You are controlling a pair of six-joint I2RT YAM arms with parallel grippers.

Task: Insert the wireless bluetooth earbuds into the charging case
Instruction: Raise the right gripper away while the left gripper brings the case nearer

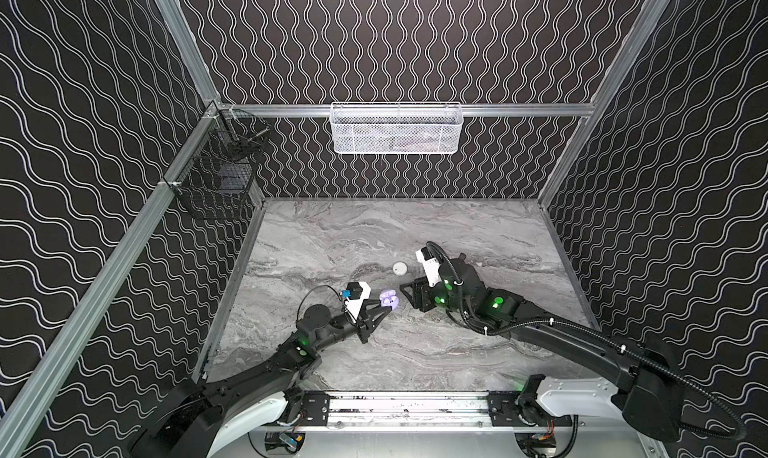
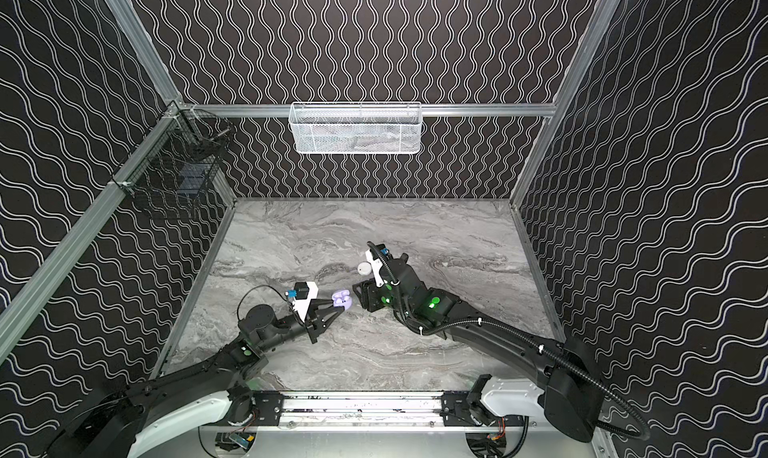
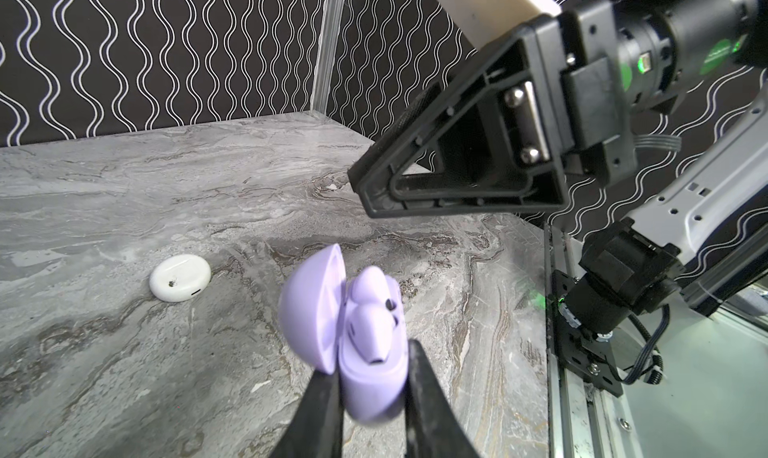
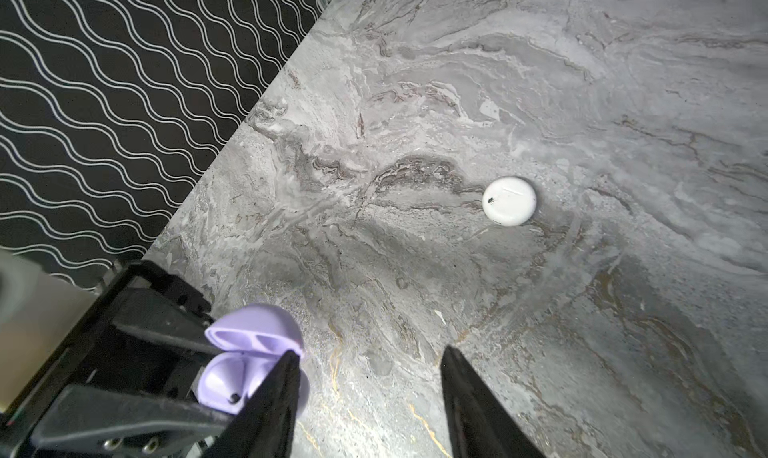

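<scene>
Left gripper [image 1: 388, 306]: we've got it clamped on the lavender charging case [image 1: 389, 299], one finger [image 3: 326, 397] pressed to each side of the base. The left wrist view shows this plainly.
Lavender charging case: it sits toward the near middle of the marble table [image 1: 332, 235], between the two grippers in both top views [image 2: 341, 298].
Lid [image 3: 309, 306]: swung open and standing up from the base.
Lavender earbuds [image 3: 372, 306]: we count two, seated side by side in the base, rounded bodies poking above the rim.
Right gripper [image 4: 370, 352]: jaws apart with nothing between them, only bare marble. In a top view it points at the open case from the right, tips just beside it [image 1: 406, 295].
Contact: in the right wrist view one right finger [image 4: 274, 393] crosses in front of the case [image 4: 232, 377] — touching or not, we cannot tell.
White case [image 1: 399, 268]: closed and lying flat on the table, farther back than the lavender one and apart from both grippers [image 4: 509, 201].
Height of the lavender case: resting on the marble or held just clear — we cannot tell.
</scene>
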